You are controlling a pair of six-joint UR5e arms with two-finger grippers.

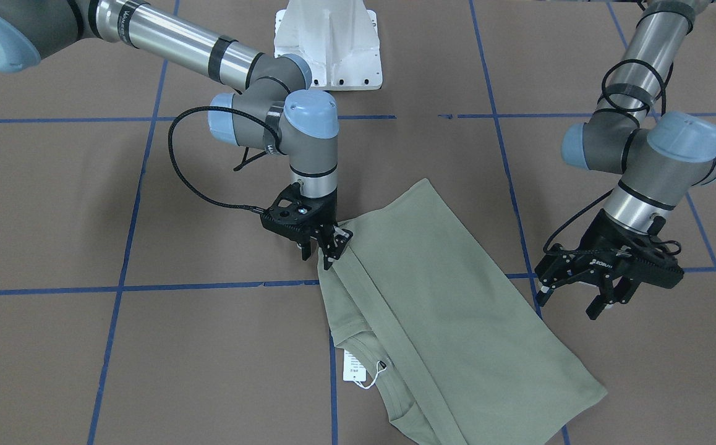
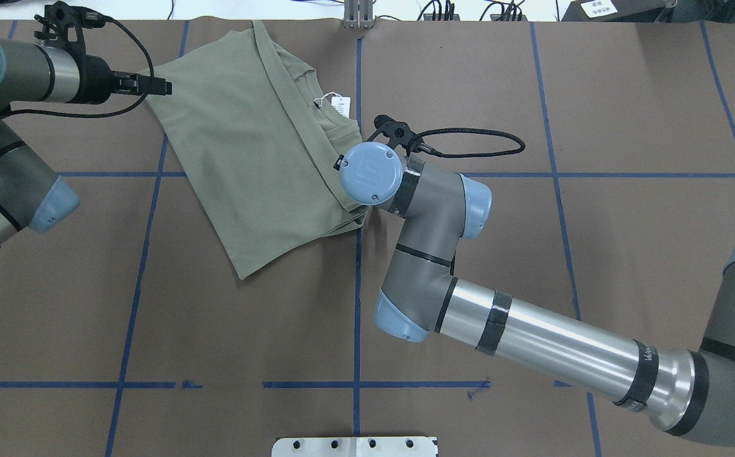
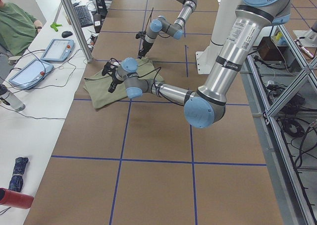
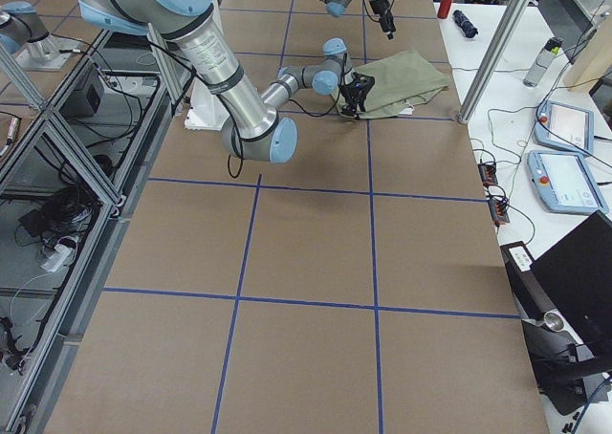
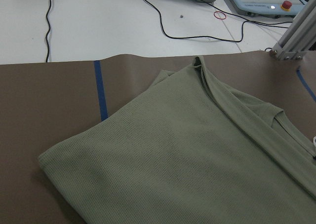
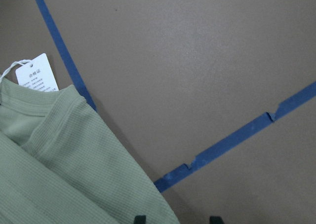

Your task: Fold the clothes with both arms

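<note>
The sage-green shirt (image 1: 451,296) lies folded lengthwise into a slanted rectangle on the brown table, collar and white tag (image 1: 353,366) toward the operators' side. In the overhead view the shirt (image 2: 253,146) sits left of centre at the far edge. My right gripper (image 1: 318,254) stands at the shirt's long folded edge near the hem corner. Its fingers are apart, and the wrist view shows the shirt's edge (image 6: 59,174) running in between them. My left gripper (image 1: 571,303) hovers open and holding nothing, just off the opposite long side. The left wrist view shows the shirt (image 5: 187,160), the table and the white bench beyond.
The white pedestal base (image 1: 327,43) stands at the robot's side of the table. Blue tape lines (image 1: 148,287) grid the brown surface. Beyond the far edge is a white bench with tablets (image 3: 57,49), cables and an aluminium post (image 3: 74,22). A person (image 3: 17,22) sits there.
</note>
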